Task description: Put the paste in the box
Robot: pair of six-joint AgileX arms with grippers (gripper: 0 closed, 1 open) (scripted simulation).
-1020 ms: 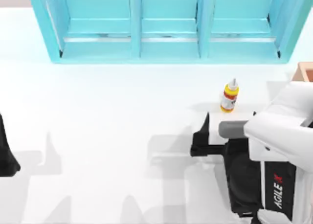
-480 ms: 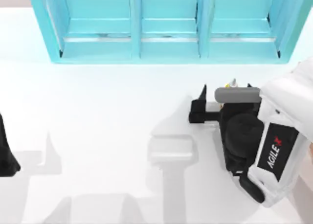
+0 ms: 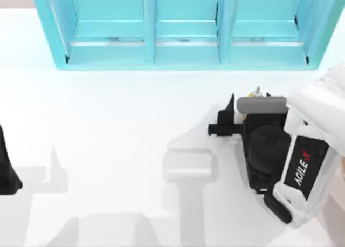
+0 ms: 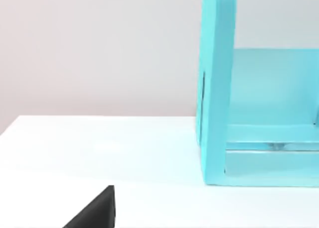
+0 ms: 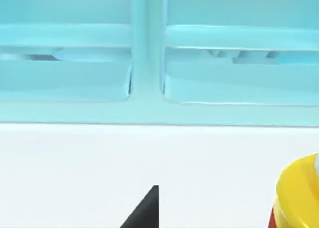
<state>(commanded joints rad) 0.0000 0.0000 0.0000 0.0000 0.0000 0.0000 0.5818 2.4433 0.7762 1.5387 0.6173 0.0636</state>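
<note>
The paste (image 3: 256, 92), a small yellow bottle with a white nozzle, stands upright in front of the cabinet's right compartment, mostly covered by my right arm. My right gripper (image 3: 249, 99) is open and straddles it. One black finger (image 3: 231, 105) stands to its left. The right wrist view shows a gap of bare table between that finger (image 5: 147, 211) and the paste's yellow shoulder (image 5: 298, 190). The box is hidden. My left gripper (image 3: 5, 171) is parked open at the table's left edge.
The large turquoise three-compartment cabinet (image 3: 183, 55) runs along the back of the table, just beyond the paste. Its end wall (image 4: 217, 88) stands right of centre in the left wrist view. My right arm's white body (image 3: 302, 166) covers the table's right side.
My right arm moved toward the cabinet and came over the paste, covering the box corner at the right edge. In the last half second its visible finger slid toward the paste.
</note>
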